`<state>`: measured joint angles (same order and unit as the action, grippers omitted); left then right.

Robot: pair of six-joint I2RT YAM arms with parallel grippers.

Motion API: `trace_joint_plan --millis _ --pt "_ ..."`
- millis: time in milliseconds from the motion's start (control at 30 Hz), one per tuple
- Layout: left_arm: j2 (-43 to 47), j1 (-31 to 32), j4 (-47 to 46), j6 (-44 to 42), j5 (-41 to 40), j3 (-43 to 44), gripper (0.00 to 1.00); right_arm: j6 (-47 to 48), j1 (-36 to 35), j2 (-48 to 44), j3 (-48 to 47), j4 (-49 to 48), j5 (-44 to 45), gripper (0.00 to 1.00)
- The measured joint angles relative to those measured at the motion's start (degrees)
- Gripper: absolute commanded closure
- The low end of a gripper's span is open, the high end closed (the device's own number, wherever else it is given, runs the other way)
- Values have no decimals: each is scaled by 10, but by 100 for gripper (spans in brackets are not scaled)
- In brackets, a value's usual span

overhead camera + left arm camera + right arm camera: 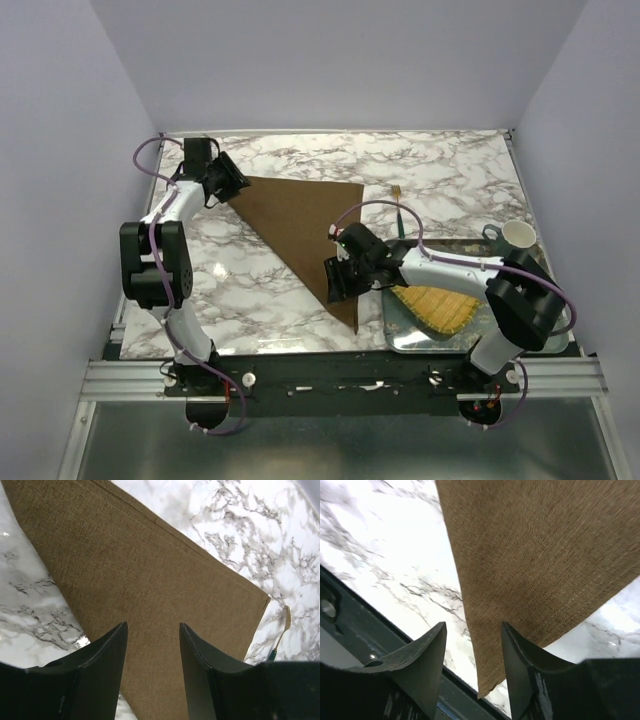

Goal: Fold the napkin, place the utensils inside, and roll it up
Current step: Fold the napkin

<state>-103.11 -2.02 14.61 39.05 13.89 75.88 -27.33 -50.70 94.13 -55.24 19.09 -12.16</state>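
Note:
The dark brown napkin (305, 225) lies flat on the marble table as a folded triangle, its long tip pointing at the near edge. My left gripper (232, 185) hovers open over the napkin's far-left corner; in the left wrist view brown cloth (150, 580) fills the gap between the fingers of that gripper (153, 626), and nothing is held. My right gripper (335, 280) stands open over the near tip, whose point (487, 690) lies free on the marble between the fingers of the gripper (474, 625). The fork (399, 205), gold tines and dark handle, lies just right of the napkin (283, 630).
A yellow woven mat (440, 305) rests on a metal tray (400, 335) at the near right, under the right arm. A grey-green mug (517, 236) stands by the right edge. The dark table rail (380, 640) runs close to the napkin's tip.

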Motion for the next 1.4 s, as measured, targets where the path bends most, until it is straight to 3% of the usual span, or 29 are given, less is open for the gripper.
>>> trace_joint_plan --millis 133,200,300,533,833,1133,1400 --pt "-58 -2 -15 15 16 6 46 -14 4 -37 23 -27 -9 54" --pt "-80 -8 -17 21 18 7 46 -23 1 -44 44 -38 -14 69" --pt "-98 -19 -17 26 17 9 46 -39 -6 -45 82 -52 -27 75" --pt "-141 -42 -17 26 5 41 46 -65 -9 -115 178 -57 -20 73" --pt "-134 -35 -17 26 -1 31 45 -88 -11 -154 172 -56 -22 70" --pt "-134 -56 -17 26 -3 32 45 -139 -12 -241 291 -81 -22 70" --pt "-131 -54 -16 29 -3 38 44 -131 -14 -236 208 -36 -4 67"
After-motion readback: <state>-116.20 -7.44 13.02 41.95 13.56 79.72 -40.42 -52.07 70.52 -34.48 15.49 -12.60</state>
